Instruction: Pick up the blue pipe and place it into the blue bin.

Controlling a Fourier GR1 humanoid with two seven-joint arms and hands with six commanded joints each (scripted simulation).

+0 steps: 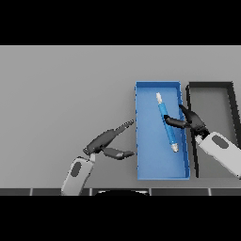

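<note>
Pipe (pixel 167 125), blue with pale tips at both ends, lies at a slant inside the blue bin (pixel 141 141), its upper tip near the middle of the bin's far half and its lower tip near the right wall. Whether the pipe rests on the bin floor or is held just above it cannot be determined from the head view. The right robot hand (pixel 190 120) reaches over the right wall of the bin; its dark fingers (pixel 174 123) curl against the pipe near mid-length, and the contact side of the pipe is partly hidden by them. The right forearm is cut off at the picture's right edge. A dark bin (pixel 207 84) stands just beside the blue bin on its right; the right arm covers much of its lower part, and its right side runs to the frame edge. The left robot hand (pixel 103 141) hovers over the grey tabletop (pixel 61 94) just left of the blue bin, fingers extended and spread toward the bin, thumb apart below them, holding nothing. Its fingertips lie close to the bin's left wall; contact cannot be confirmed.
</note>
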